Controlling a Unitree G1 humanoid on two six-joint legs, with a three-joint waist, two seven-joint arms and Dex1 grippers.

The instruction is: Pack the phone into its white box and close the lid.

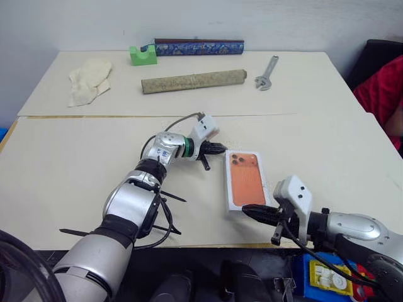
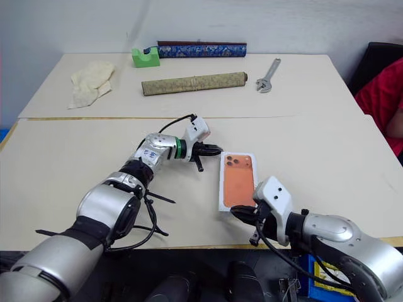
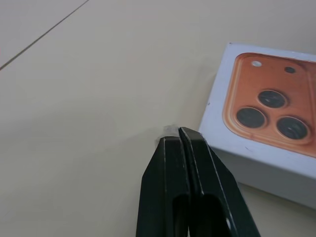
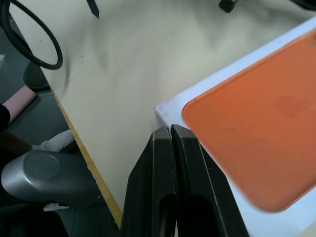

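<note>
The lid (image 1: 244, 182) lies flat on the near table with its printed orange phone picture facing up; its white side wall (image 3: 256, 165) rests on the tabletop. The white box and the phone are hidden. My left gripper (image 1: 217, 150) is shut and empty. It points at the lid's far left corner, a short gap away, as the left wrist view (image 3: 177, 132) shows. My right gripper (image 1: 247, 209) is also shut and empty. Its tips sit at the lid's near left corner (image 4: 165, 111), right at the edge.
On the far table lie a crumpled cloth (image 1: 90, 79), a green block (image 1: 143, 55), a long blue patterned case (image 1: 199, 46), a rolled mat (image 1: 192, 80) and a wrench (image 1: 267, 73). A seam (image 1: 94, 116) joins the two tables. A person in red (image 1: 384, 88) is at the right.
</note>
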